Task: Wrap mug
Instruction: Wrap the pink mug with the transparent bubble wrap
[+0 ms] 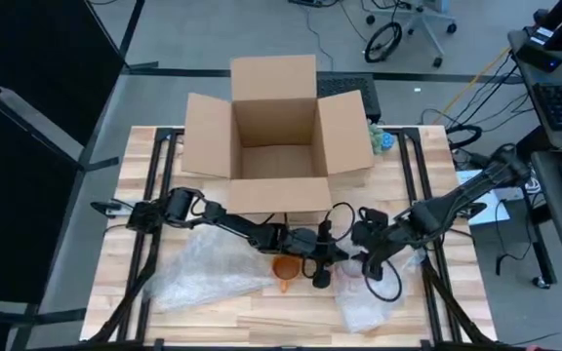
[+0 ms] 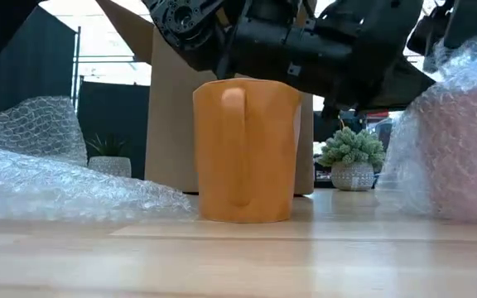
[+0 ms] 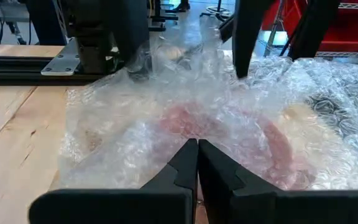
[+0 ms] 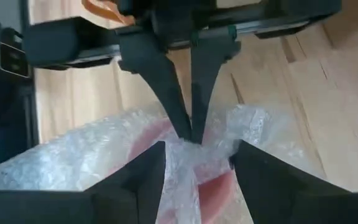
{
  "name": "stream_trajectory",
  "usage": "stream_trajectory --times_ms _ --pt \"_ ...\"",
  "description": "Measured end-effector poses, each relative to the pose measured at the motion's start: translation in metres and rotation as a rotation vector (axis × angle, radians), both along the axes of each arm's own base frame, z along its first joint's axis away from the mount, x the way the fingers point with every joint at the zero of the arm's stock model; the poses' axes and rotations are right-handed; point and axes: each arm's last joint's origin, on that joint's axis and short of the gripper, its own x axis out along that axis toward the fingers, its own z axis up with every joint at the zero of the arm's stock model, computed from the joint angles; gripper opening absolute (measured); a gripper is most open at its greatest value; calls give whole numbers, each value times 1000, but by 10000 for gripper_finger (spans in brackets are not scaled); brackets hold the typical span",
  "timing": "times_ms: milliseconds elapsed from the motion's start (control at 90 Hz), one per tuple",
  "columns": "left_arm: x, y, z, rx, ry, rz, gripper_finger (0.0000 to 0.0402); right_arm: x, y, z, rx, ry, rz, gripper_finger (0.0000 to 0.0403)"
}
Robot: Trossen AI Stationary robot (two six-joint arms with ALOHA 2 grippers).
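Observation:
A pink mug sits bundled in bubble wrap (image 1: 364, 297) (image 3: 229, 130) near the table's front, right of centre. My left gripper (image 1: 322, 276) (image 3: 197, 146) is shut, its tips in the top of that wrap. My right gripper (image 1: 367, 263) (image 4: 197, 149) is open, with both fingers above the bundle. Whether those fingers touch the wrap I cannot tell. A bare orange mug (image 1: 286, 267) (image 2: 247, 149) stands upright on the table just left of the bundle, under my left arm. My left gripper has a gather of the bubble wrap at the bundle's top (image 4: 191, 138) between its two shut fingertips. The fingers (image 4: 166, 81) come from the left, nearly level. The bundle rests on the table, and the wrap around the tips is crumpled and slack.
A loose sheet of bubble wrap (image 1: 203, 268) (image 2: 40, 174) lies at the front left. An open cardboard box (image 1: 276, 136) stands at the table's far side. A small potted plant (image 2: 353, 157) sits beside the box's right corner. Bare wood shows along the near edge.

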Motion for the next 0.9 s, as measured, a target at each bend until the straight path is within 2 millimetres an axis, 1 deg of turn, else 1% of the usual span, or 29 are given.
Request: stream_trajectory --times_ms 189,300,378,433,489,678,711,767,900 --pt "0 0 0 0 0 0 0 0 0 12 31 -106 35 171" --pt "0 0 0 0 0 0 0 4 11 18 50 -208 117 171" --pt "0 0 0 0 0 0 0 4 19 16 62 -206 174 163" --pt "0 0 0 0 0 0 0 3 24 11 49 -170 192 151" --pt "0 0 0 0 0 0 0 2 29 4 29 -124 196 130" --pt "0 0 0 -1 -8 0 0 7 33 -27 -133 51 127 27" --pt "0 0 0 -1 -8 0 0 9 34 -32 -151 76 121 14" --pt "0 0 0 -1 -8 0 0 12 36 -40 -171 111 120 6" --pt "0 0 0 -1 -9 0 0 19 42 -60 -206 193 129 16"
